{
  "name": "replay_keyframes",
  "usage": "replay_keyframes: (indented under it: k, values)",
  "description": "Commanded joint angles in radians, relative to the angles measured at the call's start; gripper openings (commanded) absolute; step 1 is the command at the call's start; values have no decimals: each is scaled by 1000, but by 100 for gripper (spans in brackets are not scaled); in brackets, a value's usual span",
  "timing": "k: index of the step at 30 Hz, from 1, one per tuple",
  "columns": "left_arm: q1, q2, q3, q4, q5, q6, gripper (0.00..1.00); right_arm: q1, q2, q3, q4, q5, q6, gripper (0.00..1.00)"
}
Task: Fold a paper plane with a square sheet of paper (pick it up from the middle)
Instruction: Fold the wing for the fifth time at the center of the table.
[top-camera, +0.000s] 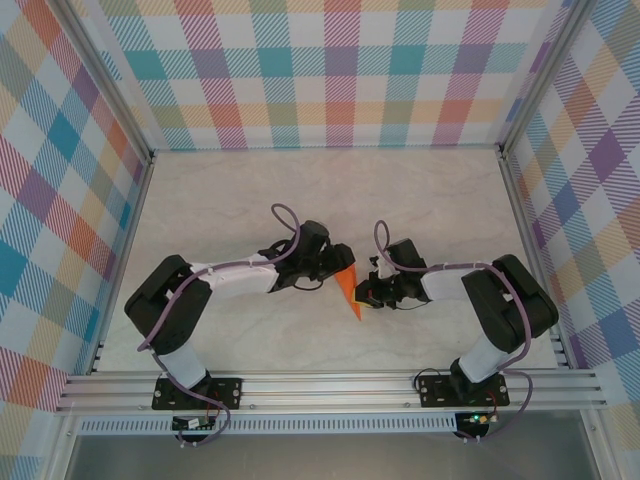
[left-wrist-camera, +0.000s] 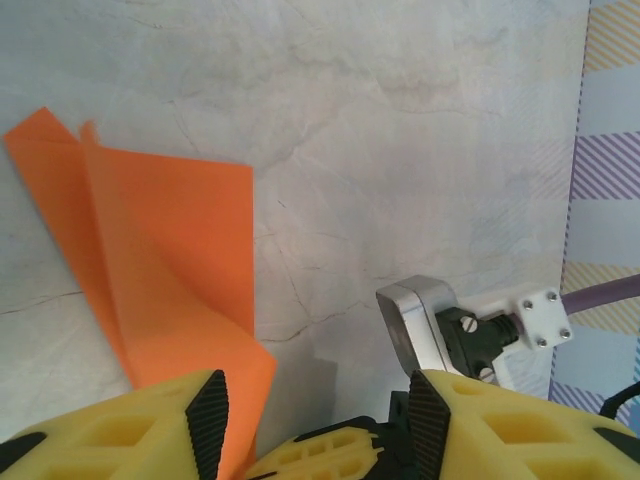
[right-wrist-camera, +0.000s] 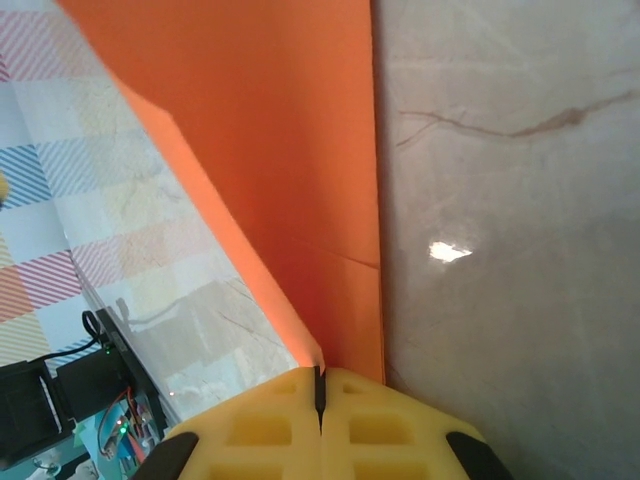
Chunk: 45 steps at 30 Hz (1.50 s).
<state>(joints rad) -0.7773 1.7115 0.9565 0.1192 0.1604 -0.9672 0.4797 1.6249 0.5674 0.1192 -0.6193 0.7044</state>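
Because the right fingers (right-wrist-camera: 300, 405) are pressed fully together on one edge of the square sheet of paper (right-wrist-camera: 290, 150), the sheet has an anchor while its creases are worked. From the right wrist, the orange runs straight out of the seam between the two yellow tips, with a folded flap lying over the layer below. Seen from above, the paper is a narrow orange wedge in the middle of the surface (top-camera: 300, 190), its point toward the near edge. It sits between the two arms, the right fingers at its side and the left fingers (left-wrist-camera: 207, 412) just beside its far end. The left fingers stand apart with a clear gap between their black pads. A lower corner of the folded sheet reaches in beside one pad, but nothing is clamped there. My reading is that one arm pins the paper while the other is free to reposition for the next fold or to press a crease. Whether the wedge lies flat or is lifted slightly at the pinched edge I cannot tell. The plane looks only partly formed: a wedge of overlapping layers, not yet a slim dart.
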Motion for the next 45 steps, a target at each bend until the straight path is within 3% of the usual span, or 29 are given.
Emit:
replay_keyframes:
  k: [1,9,17,24,31,42,45]
  values:
    - [8,52,9,70,56,46,51,-7,-7,-17,41,-38,20,0]
    - [17,129,-6,155,90,65,49,-20,9,-21,37,-44,20,0]
    - [18,92,-34,245,149,95,53,-26,0,-26,45,-38,41,0]
    - [19,33,-72,220,166,168,54,-34,-2,-18,48,-33,56,0]
    - [18,95,-68,262,208,194,53,-42,30,-19,56,-49,62,0]
    - [21,197,-7,231,147,242,50,-44,18,-13,30,-57,48,0]
    - [23,194,-5,224,150,245,50,-44,-23,-12,-6,-41,33,6]
